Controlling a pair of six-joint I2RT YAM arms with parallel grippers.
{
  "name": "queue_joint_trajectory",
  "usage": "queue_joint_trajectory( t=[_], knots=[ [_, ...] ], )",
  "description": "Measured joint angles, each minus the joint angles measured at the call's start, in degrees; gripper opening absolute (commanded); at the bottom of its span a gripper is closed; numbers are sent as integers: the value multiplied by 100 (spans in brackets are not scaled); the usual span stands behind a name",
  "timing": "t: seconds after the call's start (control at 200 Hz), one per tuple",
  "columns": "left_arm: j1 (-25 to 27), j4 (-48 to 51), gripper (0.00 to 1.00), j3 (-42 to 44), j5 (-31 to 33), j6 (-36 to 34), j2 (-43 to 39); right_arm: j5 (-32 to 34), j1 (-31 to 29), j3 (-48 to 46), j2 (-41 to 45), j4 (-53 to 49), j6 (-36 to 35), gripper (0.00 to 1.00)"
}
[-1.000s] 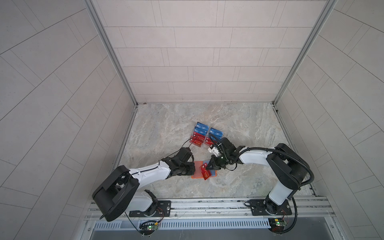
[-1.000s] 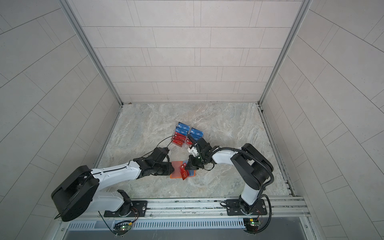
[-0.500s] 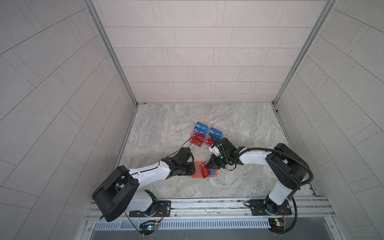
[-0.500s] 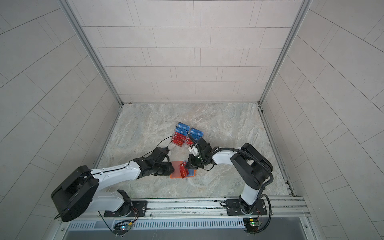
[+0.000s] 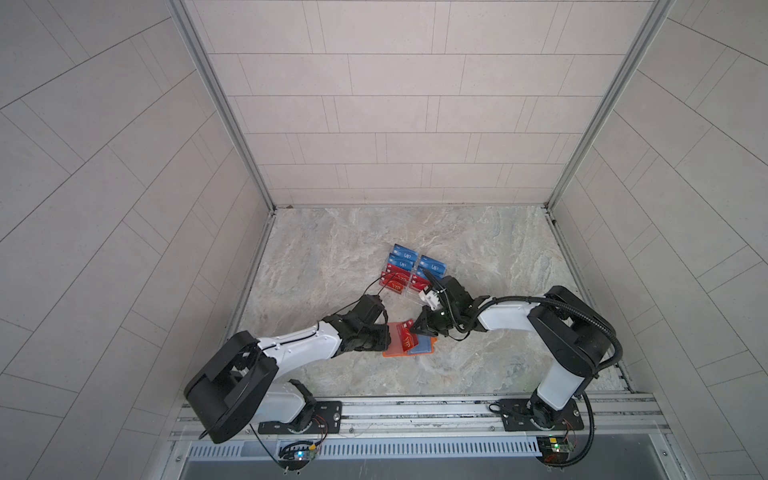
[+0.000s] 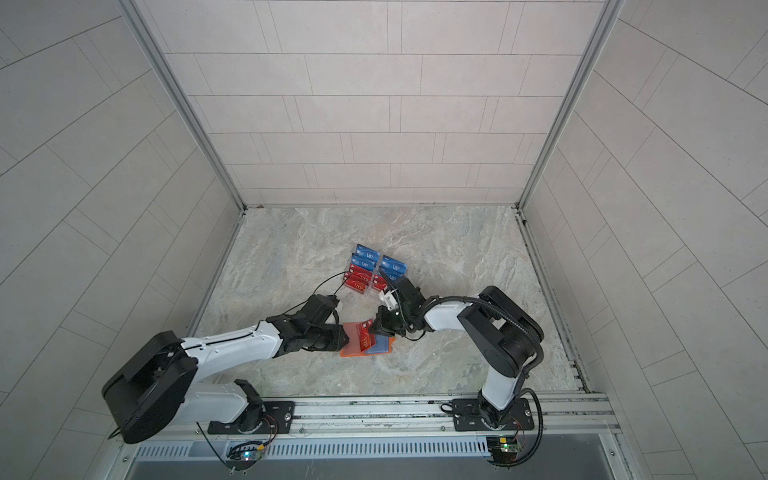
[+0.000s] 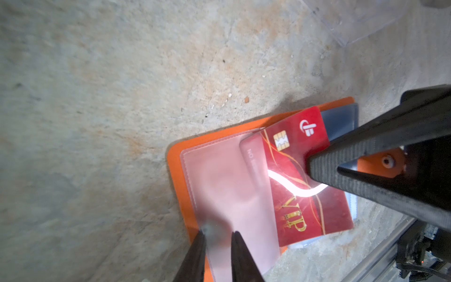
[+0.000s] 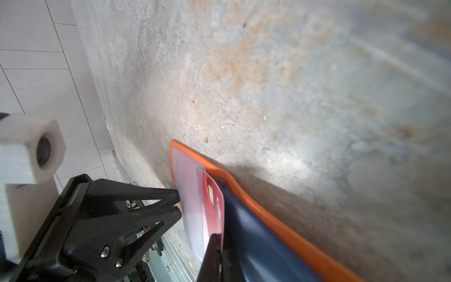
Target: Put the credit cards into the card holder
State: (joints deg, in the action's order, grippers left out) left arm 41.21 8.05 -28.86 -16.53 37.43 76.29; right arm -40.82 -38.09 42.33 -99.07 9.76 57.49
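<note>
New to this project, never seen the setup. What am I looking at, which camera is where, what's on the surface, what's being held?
Two robot arms are bolted to a rail at the edge of a marble-look table. Both top views look down from overhead; the other two pictures come from cameras on the arms' wrists. On the table lie an open orange card holder and clear racks of red and blue cards. The right tool is shut on a red card and has it partway inside a clear sleeve of the holder. The left tool has that sleeve's edge between its tips; a firm pinch is hard to tell.

Card (image 7: 295,175) partly in holder (image 7: 175,161), racks (image 5: 409,270) behind.
</note>
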Motion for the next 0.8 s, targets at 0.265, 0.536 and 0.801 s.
queue_joint_trajectory(
  t=[0.265, 0.536, 0.801],
  knots=[
    [0, 70, 25, -15, 0, -22, -7, -15, 0, -35, -90, 256, 262, 0],
    [0, 236, 25, -15, 0, -103, -74, 46, -59, -42, -114, 365, 367, 0],
    [0, 254, 29, -15, -28, -94, -79, 573, -413, 31, -70, 361, 382, 1]
  ],
)
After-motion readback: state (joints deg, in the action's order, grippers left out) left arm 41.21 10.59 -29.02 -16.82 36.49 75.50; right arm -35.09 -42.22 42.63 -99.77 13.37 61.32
